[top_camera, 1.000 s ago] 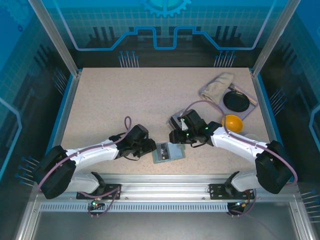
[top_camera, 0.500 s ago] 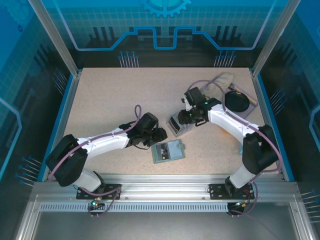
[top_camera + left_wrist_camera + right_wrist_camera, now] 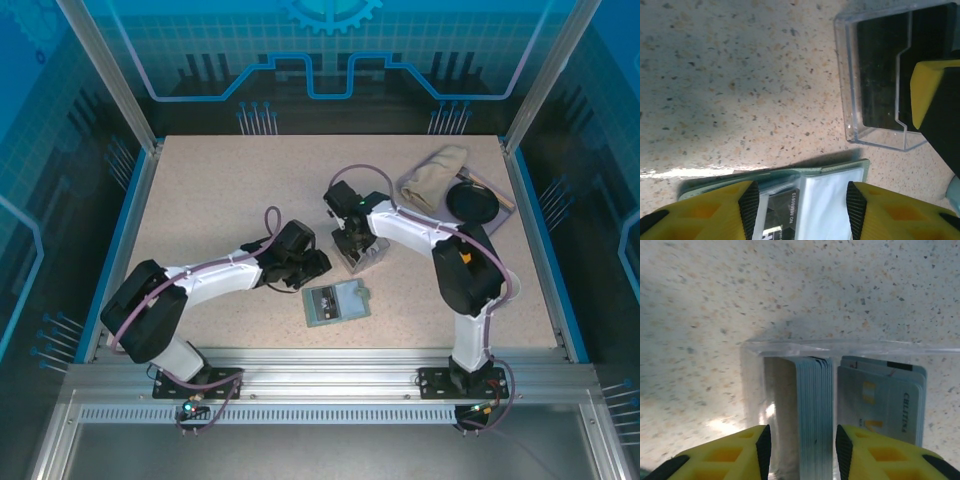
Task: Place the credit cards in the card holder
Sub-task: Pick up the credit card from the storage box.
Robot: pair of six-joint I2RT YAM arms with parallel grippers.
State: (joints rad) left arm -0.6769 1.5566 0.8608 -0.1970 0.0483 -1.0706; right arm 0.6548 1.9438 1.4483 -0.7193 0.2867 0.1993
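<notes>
**Right Claw Swung In Over the Box of Cards**

Since half a second before, the right arm had folded inward and leftward, bringing the right claw from the box's right side to a spot directly above the clear box. The left claw and the card holder had barely shifted.

The right wrist camera looked straight down into the clear box, where the credit cards stood on edge in a tight stack, with a few more leaning beside them. The right claw was spread apart, the stack lying in the gap between its yellow fingers; contact could not be made out.

The card holder lay flat on the speckled surface, near the front edge and just short of the box. In the left wrist view, the left claw hung partly open and empty above the card holder, with the clear box just beyond. A cloth and a black dish sat at the far right.
</notes>
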